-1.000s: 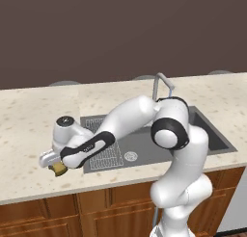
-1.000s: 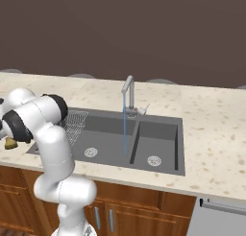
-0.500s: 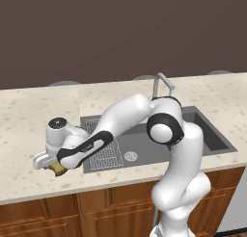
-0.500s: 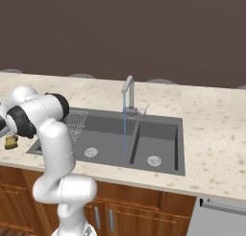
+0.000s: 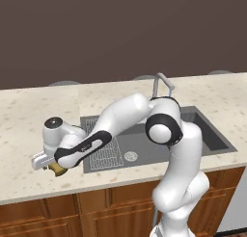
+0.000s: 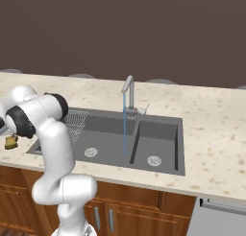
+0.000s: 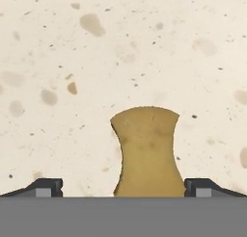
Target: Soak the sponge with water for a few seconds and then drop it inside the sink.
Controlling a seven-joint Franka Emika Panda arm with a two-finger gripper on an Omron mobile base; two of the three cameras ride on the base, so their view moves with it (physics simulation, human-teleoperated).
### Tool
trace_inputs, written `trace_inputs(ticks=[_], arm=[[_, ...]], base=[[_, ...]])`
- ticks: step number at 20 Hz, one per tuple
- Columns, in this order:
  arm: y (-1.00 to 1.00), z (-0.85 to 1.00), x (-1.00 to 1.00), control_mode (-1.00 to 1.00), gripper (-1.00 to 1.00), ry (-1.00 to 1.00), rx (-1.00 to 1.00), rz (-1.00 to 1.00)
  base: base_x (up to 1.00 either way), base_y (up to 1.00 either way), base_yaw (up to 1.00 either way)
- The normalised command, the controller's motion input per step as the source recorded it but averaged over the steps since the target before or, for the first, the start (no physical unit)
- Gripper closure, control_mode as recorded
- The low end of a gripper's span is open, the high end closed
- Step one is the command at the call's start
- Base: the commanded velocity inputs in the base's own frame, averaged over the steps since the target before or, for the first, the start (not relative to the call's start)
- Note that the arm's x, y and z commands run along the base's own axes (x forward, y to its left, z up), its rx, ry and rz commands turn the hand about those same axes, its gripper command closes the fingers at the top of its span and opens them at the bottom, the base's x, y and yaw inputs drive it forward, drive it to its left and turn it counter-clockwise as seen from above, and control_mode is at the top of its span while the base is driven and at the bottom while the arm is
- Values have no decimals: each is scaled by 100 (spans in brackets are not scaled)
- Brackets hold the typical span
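Two dark fingertips [image 7: 46, 185] of my gripper [image 7: 123, 188] stood wide apart at the bottom of the hand view, and the sponge [image 7: 147, 151] lay between them on the speckled counter [image 7: 144, 48]. The jaws were open; there was bare counter between the left tip and the sponge, so nothing was clamped. The sponge was a mustard-yellow block with pinched sides and a rounded far end.

From the left base view I saw the gripper [image 5: 50, 164] low over the counter [image 5: 29, 115], left of the sink [image 5: 212, 135], with the sponge [image 5: 59, 170] showing as a small tan piece just under the hand. In the right base view the sponge [image 6: 10, 142] lay on the counter [image 6: 211, 134] beside the left edge of the sink [image 6: 158, 129], partly hidden by the arm.

The water [image 6: 125, 129] ran as a thin pale-blue stream from the grey faucet [image 6: 129, 93] down into the left basin, near the divider between the two basins. The ribbed drainboard [image 6: 74, 122] was at the left end of the sink, between the stream and the sponge. The sponge was well apart from the water.
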Motion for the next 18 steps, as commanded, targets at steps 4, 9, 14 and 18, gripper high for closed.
trace_inputs(ticks=[4, 9, 14, 18], arm=[[-14, 0, 0, -100, -100, 0, 0, 0], [-16, 0, 0, -100, -100, 0, 0, 0], [-12, -8, 1, -100, -100, 0, 0, 0], [-2, -25, 16, -100, -100, 0, 0, 0]], base=[[0, 0, 0], [0, 0, 0], [0, 0, 0], [0, 0, 0]])
